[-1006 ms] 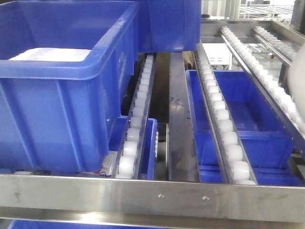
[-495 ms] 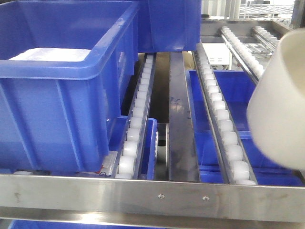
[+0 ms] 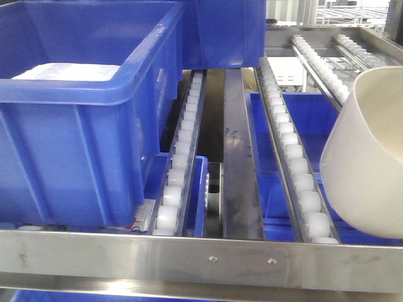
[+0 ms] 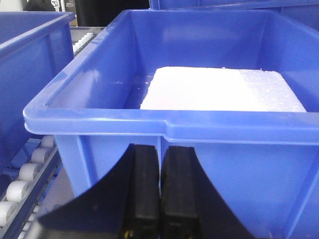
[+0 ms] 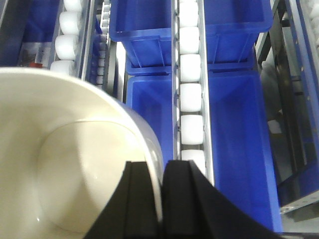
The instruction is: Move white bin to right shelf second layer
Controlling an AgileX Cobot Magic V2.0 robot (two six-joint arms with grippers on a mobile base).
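The white bin [image 3: 368, 163] hangs tilted at the right edge of the front view, above the roller lanes [image 3: 296, 170] of the right shelf second layer, behind its riveted steel front rail [image 3: 201, 258]. In the right wrist view my right gripper [image 5: 160, 169] is shut on the white bin's [image 5: 65, 159] rim, one finger inside the wall and one outside. The bin is held over a roller lane [image 5: 190, 99]. My left gripper [image 4: 160, 149] is shut and empty, just in front of a blue crate's [image 4: 239, 164] near wall. Neither gripper itself shows in the front view.
A large blue crate [image 3: 82, 132] with a white foam slab [image 3: 66, 72] inside fills the left of the shelf. Another blue crate [image 3: 223, 31] stands behind it. Lower blue crates [image 3: 327, 145] sit under the roller lanes. A dark steel strip [image 3: 236, 157] runs between lanes.
The white bin has come into the front view from the right edge, moved leftward over the rollers, then settled slightly lower with its mouth turned more into view.
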